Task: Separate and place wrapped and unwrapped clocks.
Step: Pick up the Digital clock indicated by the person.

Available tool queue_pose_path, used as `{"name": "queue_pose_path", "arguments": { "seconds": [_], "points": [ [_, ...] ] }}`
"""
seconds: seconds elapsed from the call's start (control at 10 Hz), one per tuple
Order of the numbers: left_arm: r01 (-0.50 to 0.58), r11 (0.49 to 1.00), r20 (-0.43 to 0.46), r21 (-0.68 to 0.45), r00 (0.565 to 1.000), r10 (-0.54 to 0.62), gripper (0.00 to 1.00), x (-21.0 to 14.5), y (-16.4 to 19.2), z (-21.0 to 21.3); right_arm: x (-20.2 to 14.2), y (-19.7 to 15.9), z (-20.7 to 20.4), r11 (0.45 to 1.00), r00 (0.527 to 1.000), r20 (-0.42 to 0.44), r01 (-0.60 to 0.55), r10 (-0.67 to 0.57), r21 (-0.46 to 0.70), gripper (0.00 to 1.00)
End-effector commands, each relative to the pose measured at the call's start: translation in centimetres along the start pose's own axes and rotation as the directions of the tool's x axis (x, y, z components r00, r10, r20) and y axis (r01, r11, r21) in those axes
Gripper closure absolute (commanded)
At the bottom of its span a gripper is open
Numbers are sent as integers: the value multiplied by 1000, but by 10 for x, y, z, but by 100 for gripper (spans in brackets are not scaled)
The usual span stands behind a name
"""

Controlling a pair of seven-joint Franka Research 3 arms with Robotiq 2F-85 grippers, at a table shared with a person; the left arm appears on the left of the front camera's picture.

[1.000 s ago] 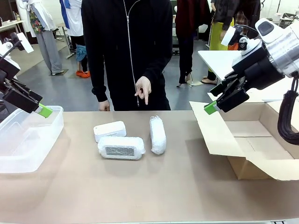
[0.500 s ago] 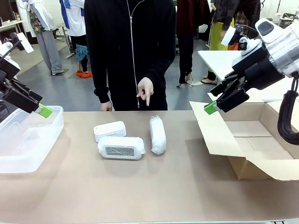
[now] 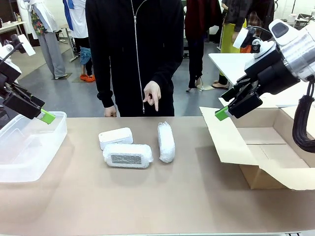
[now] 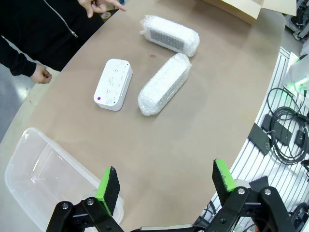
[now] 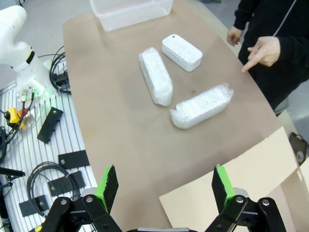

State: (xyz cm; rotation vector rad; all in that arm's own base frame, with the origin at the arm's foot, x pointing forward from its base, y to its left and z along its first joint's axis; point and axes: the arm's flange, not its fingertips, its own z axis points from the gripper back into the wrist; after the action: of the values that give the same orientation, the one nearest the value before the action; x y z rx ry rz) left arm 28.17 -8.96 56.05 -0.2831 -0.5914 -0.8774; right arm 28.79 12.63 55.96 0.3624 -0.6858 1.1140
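Left gripper (image 4: 165, 181) hangs high over the bin (image 3: 55, 140) at the left end of the table (image 3: 147, 196), fingers angled down toward the middle, jaws spread wide, nothing in them. Right gripper (image 5: 164, 183) is likewise above the box (image 3: 231, 142) flap on the right: wide apart, empty, pointing down-left. All three clocks sit mid-table: bare clock (image 3: 115, 137) back left, front wrapped clock (image 3: 127, 155) just before it with a small gap, right wrapped clock (image 3: 166, 141) endwise beside both. Person's hand (image 3: 152, 94) points a finger down above the far edge. Front view crops both arms, bin and box at the frame edges. Front wrapped clock's face is a grey blur through the wrap.
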Motion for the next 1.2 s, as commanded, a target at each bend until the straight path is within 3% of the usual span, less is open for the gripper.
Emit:
{"name": "queue_pose_path", "arguments": {
  "seconds": [0.0,0.6,0.7,0.9,1.1],
  "points": [
    [-4,1000,7,-4,1000,4,0,0,0,1,0,0,0,1000,1000,11,-1,0,19,0],
    [-4,1000,7,-4,1000,4,0,0,0,1,0,0,0,1000,1000,0,0,0,0,0],
    [-4,1000,7,-4,1000,4,0,0,0,1,30,1,-10,981,976,-97,194,-195,-16,0],
    [-4,1000,7,-4,1000,4,0,0,0,1,87,0,-54,905,881,-216,424,-421,-35,0],
    [-4,1000,7,-4,1000,4,0,0,0,1,117,-2,-102,760,745,-174,593,-643,-268,0]
  ]
}}
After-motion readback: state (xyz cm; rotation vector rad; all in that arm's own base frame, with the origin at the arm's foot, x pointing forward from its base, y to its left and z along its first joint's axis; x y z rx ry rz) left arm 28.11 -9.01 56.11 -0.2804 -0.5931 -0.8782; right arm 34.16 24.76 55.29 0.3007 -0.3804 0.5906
